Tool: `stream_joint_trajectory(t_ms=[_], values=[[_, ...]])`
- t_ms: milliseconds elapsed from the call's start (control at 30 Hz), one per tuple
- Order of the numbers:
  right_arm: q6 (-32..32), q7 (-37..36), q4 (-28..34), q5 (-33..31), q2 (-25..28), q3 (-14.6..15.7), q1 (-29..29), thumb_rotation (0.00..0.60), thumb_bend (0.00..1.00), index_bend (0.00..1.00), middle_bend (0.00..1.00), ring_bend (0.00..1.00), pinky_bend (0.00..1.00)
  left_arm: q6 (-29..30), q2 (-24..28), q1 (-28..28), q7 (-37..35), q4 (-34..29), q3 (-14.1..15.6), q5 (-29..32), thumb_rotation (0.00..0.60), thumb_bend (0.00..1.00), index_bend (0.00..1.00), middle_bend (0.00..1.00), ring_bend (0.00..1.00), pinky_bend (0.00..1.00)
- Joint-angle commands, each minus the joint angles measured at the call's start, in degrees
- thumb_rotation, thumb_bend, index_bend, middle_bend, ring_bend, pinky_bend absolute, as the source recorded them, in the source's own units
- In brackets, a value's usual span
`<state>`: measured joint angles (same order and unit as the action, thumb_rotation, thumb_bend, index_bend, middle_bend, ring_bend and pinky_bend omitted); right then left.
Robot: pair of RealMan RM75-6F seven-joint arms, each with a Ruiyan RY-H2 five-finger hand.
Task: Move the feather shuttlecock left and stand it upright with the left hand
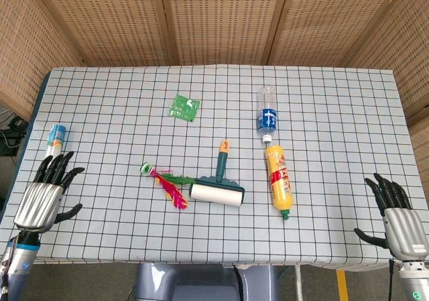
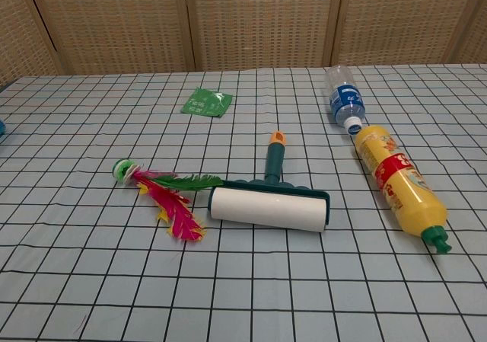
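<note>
The feather shuttlecock (image 1: 165,183) lies flat on the checked tablecloth, its green-and-white base pointing left and its pink, green and yellow feathers (image 2: 173,204) fanned toward the lint roller. My left hand (image 1: 45,197) hovers over the table's front left corner, fingers spread and holding nothing, well left of the shuttlecock. At the front right corner my right hand (image 1: 397,216) is open too, far from everything. The chest view shows neither hand.
A lint roller (image 1: 216,186) lies just right of the feathers, touching them. A yellow bottle (image 1: 279,181) and a clear water bottle (image 1: 267,117) lie end to end further right. A green packet (image 1: 184,106) sits behind. A small tube (image 1: 55,137) lies just behind my left hand.
</note>
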<state>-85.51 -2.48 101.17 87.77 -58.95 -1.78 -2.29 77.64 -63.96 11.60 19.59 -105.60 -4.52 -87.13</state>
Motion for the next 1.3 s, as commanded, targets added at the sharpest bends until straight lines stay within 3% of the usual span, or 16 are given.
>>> stream_joint_trajectory(t_ms=[33,333,467,900,1300], values=[[0.01,-0.12,-0.04,-0.13,0.04,-0.08,0.01,0.6,0.07,0.0,0.0,0.0,0.01,-4.7,0.37,3.93,1.83,0.4,-2.12,2.46,0.6,0.25,0.35,0.0,0.0,0.0],[0.68,-0.43,-0.46,-0.89,-0.08,-0.29,-0.19,0.6,0.07,0.0,0.0,0.0,0.01,-12.64,-3.29,10.82,5.65,2.82,-4.76,7.75,0.6,0.3,0.46,0.0,0.0,0.0],[1.15,-0.99,-0.92,-1.9,-0.13,-0.67,-0.34,0.6,0.07,0.0,0.0,0.0,0.01,-18.62,-9.23,16.57,11.6,4.99,-5.83,12.5,0.6,0.3,0.47,0.0,0.0,0.0],[1.69,-3.12,-1.63,-2.99,0.21,-1.16,-0.42,0.6,0.07,0.0,0.0,0.0,0.01,-20.15,-22.38,24.66,26.0,9.4,-5.65,23.5,0.6,0.3,0.55,0.0,0.0,0.0],[1.88,-5.16,-1.86,-3.13,0.76,-1.32,-0.39,0.6,0.07,0.0,0.0,0.0,0.01,-18.95,-28.2,28.44,32.9,12.28,-4.21,29.33,0.6,0.31,0.55,0.0,0.0,0.0]])
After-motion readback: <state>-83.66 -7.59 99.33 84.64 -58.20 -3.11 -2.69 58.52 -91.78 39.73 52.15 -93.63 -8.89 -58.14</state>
